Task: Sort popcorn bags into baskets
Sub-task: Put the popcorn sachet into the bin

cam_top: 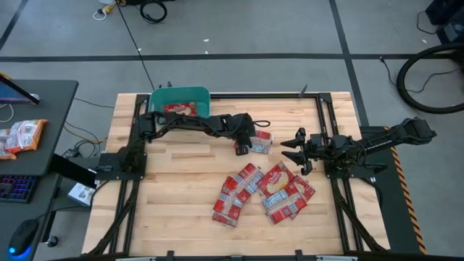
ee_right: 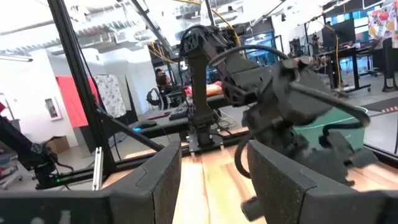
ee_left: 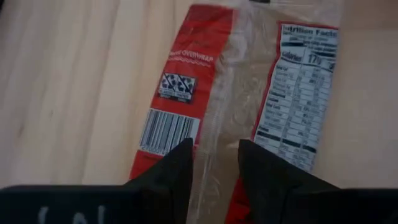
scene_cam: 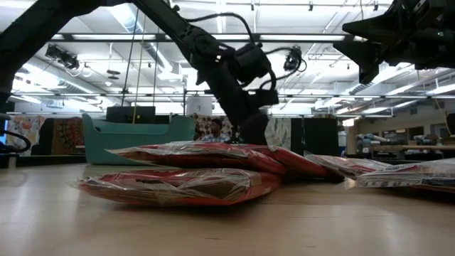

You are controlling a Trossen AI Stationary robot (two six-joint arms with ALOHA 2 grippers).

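A single red popcorn bag (cam_top: 262, 141) (ee_left: 249, 81) lies flat on the wooden table, back side up, showing its barcode and nutrition panel. My left gripper (cam_top: 246, 147) (ee_left: 214, 149) is open and slants down over one end of this bag, a finger on either side of the clear middle seam. Several more popcorn bags (cam_top: 264, 190) (scene_cam: 185, 178) lie in an overlapping heap nearer the front edge. The teal basket (cam_top: 156, 98) (scene_cam: 135, 135) stands at the far left with one bag (cam_top: 180, 109) in it. My right gripper (cam_top: 293, 150) (ee_right: 214, 155) hovers open to the right. My left gripper's fingertips (ee_left: 180, 163) stand over the end of the bag by its barcode (ee_left: 165, 130), slanting down from the table's left side. I cannot tell whether they touch the wrapper. The bag lies flat on the table.
Black frame rails (cam_top: 319, 116) run along the table's sides. Bare wood lies between the basket and the heap. A side desk at the left carries a keyboard and more packets (cam_top: 22, 136). Beyond the far edge the room holds benches and a person.
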